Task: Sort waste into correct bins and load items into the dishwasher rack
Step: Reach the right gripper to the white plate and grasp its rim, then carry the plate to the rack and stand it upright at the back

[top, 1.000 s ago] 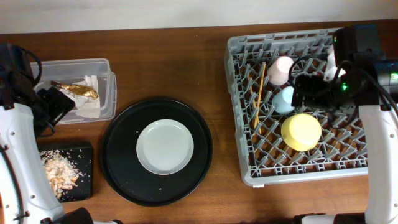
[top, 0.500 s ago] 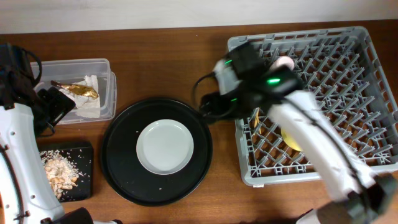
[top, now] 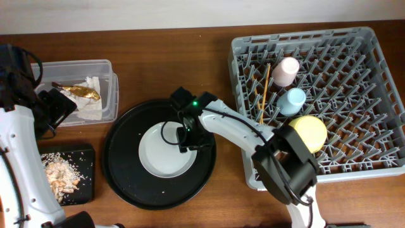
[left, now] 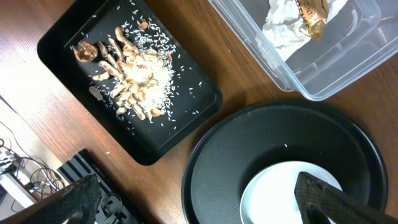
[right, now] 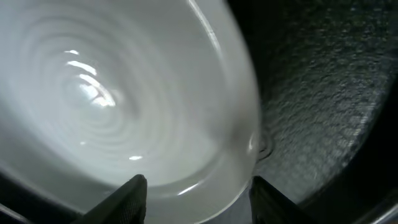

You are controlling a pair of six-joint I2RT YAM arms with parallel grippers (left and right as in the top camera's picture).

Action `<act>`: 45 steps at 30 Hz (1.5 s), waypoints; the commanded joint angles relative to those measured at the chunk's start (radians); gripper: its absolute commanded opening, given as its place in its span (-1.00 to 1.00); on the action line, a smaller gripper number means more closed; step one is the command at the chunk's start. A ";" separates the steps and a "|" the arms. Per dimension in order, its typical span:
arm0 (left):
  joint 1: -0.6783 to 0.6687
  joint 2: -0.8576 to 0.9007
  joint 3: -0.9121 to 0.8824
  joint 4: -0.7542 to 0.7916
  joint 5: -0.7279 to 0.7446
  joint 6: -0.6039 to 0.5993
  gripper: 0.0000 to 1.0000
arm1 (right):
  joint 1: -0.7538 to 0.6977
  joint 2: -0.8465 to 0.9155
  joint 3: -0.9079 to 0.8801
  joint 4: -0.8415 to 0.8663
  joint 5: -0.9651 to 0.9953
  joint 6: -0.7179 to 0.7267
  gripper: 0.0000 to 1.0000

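Observation:
The pale grey plate [top: 161, 155] lies in the round black tray [top: 123, 168]. My right gripper [top: 190, 134] is low over the plate's upper right rim. In the right wrist view it [right: 199, 200] is open, one finger over the plate [right: 112, 93] and one near its rim. The rack [top: 354, 69] holds the pink cup [top: 288, 71], blue cup [top: 292, 101], yellow bowl [top: 307, 133] and chopsticks [top: 262, 95]. My left gripper [top: 56, 106] is open and empty [left: 199, 208] above the table. Napkin and wrapper [top: 85, 95] lie in the clear box [top: 69, 66]. Food scraps [top: 60, 174] lie on the flat black tray [top: 85, 155].
The left wrist view shows the scraps [left: 134, 74] on the flat tray [left: 193, 118], the clear box [left: 323, 81] with the napkin [left: 283, 28], and the round tray [left: 249, 155]. The right arm stretches from the rack's front corner across to the plate.
My right arm has swung left from the rack and come down onto the plate's rim. The left arm has not moved.

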 commanded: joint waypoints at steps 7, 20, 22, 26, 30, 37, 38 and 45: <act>0.004 -0.001 0.006 -0.002 -0.014 0.009 0.98 | 0.003 0.012 -0.026 0.005 0.069 0.014 0.09; 0.004 -0.001 0.006 -0.001 -0.014 0.009 0.98 | -0.044 -0.019 0.024 -0.063 0.082 0.077 -0.92; 0.004 -0.001 0.006 -0.001 -0.014 0.009 0.99 | -0.090 -0.048 0.114 -0.163 0.151 0.077 -0.92; 0.004 -0.001 0.006 -0.001 -0.014 0.009 0.99 | -0.212 -0.102 0.344 -0.390 0.380 0.072 -0.92; 0.004 -0.001 0.006 -0.001 -0.014 0.009 0.98 | -0.353 -0.113 0.590 -0.546 0.546 0.024 -0.92; 0.004 -0.001 0.006 -0.001 -0.014 0.009 0.99 | -0.531 -0.104 0.698 -0.579 0.811 0.020 -0.92; 0.004 -0.001 0.006 -0.001 -0.014 0.009 0.98 | -0.534 -0.096 0.683 -0.571 0.867 0.021 -0.92; 0.004 -0.001 0.006 -0.001 -0.014 0.009 0.98 | -0.506 -0.063 0.568 -0.449 0.925 0.020 -0.92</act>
